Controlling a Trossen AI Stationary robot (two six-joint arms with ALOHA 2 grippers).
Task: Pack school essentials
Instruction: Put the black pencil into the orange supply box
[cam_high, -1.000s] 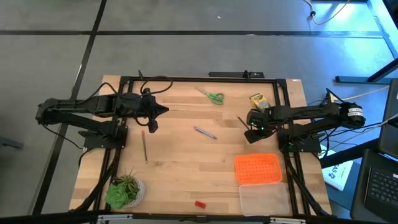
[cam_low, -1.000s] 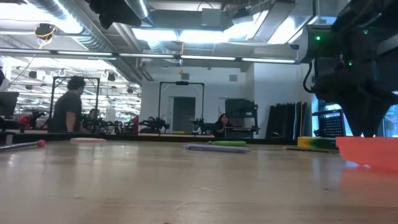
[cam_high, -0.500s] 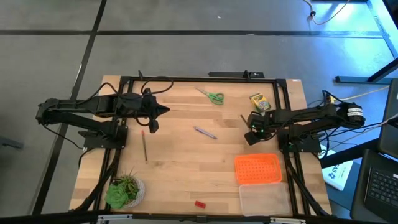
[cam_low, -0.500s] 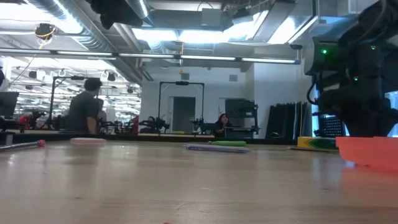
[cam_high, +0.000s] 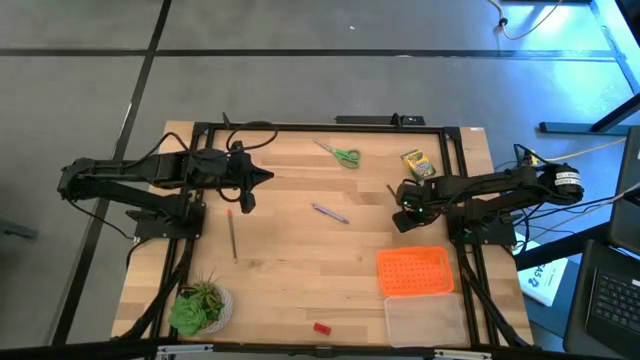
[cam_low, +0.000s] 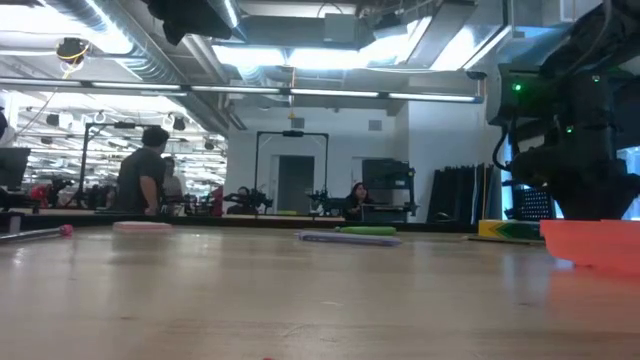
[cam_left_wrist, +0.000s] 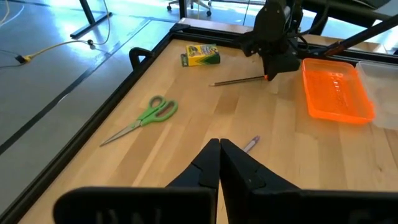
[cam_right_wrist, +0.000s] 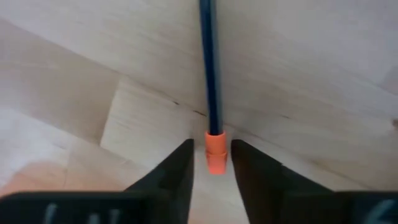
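My right gripper (cam_right_wrist: 212, 163) points down at the table's right side, open. Its fingers stand on either side of the orange eraser end (cam_right_wrist: 216, 152) of a dark pencil (cam_right_wrist: 209, 68) lying flat, with a small gap on each side. The left wrist view shows that pencil (cam_left_wrist: 239, 80) reaching out from under this gripper (cam_left_wrist: 271, 73). My left gripper (cam_left_wrist: 219, 155) is shut on nothing, held above the table's left part (cam_high: 250, 185). Flat on the wood lie green-handled scissors (cam_high: 340, 154), a yellow-green crayon box (cam_high: 417, 163), a purple pen (cam_high: 329, 212), a second pencil (cam_high: 233, 236) and a small red eraser (cam_high: 321, 327).
An orange perforated open box lies near my right gripper, toward the near edge, with a clear plastic lid (cam_high: 425, 320) beyond it at the near right. A green potted plant (cam_high: 200, 306) stands at the near left corner. A black frame (cam_high: 300, 127) runs around the table.
My right gripper has sunk toward the table at the pencil's eraser end, still pointing down. The pencil and the other things lie where they were.
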